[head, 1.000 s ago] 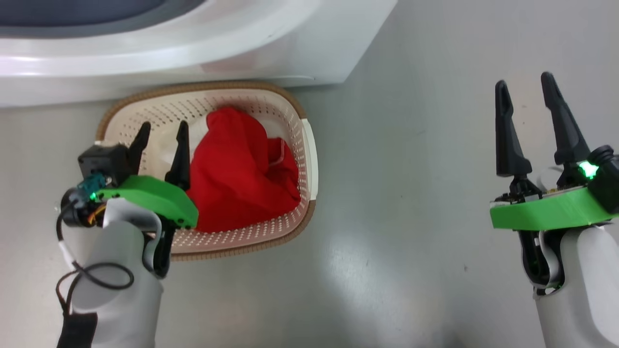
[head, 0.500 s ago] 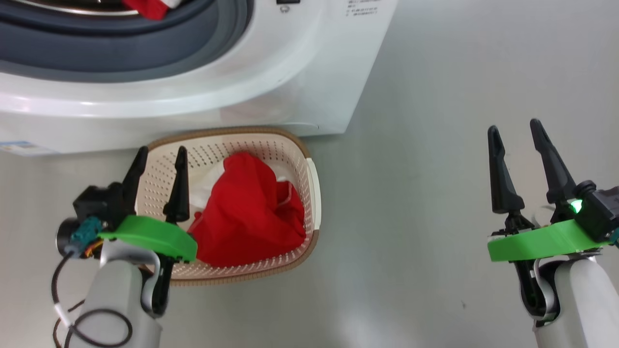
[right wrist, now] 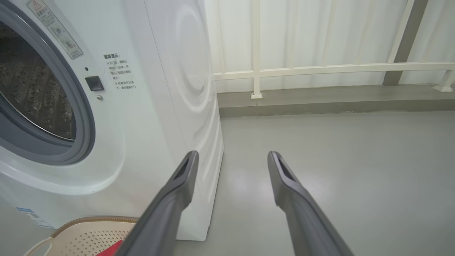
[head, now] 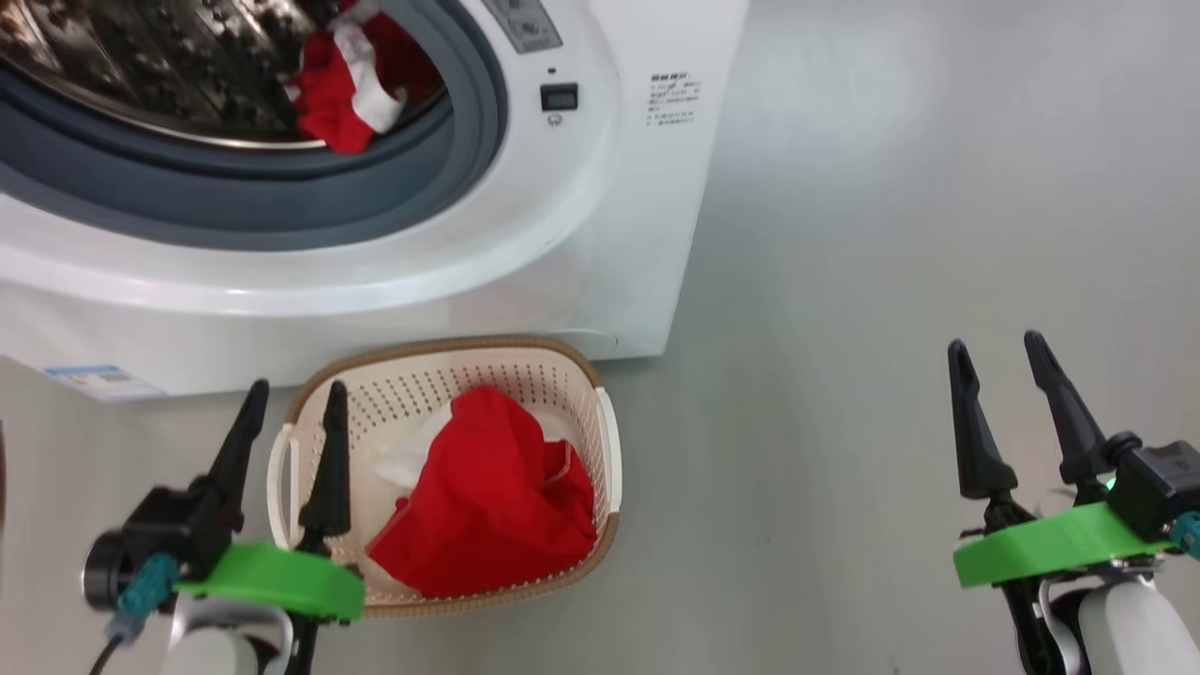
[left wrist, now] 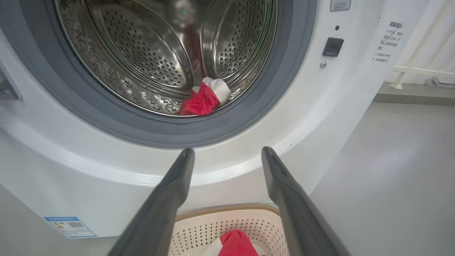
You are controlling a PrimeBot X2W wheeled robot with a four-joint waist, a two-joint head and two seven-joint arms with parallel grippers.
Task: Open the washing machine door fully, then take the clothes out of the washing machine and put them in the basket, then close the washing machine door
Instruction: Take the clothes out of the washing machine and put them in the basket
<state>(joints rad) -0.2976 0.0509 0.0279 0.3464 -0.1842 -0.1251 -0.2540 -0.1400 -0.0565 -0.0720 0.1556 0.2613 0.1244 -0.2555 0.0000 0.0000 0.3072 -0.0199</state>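
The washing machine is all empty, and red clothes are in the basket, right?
Not empty. The left wrist view shows a red and white garment lying in the washing machine drum. Yes, red clothes are in the basket.

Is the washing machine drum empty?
No, a red and white garment lies at the bottom front of the steel drum.

Red clothes (head: 487, 506), cream perforated basket (head: 581, 375), white washing machine (head: 600, 206)
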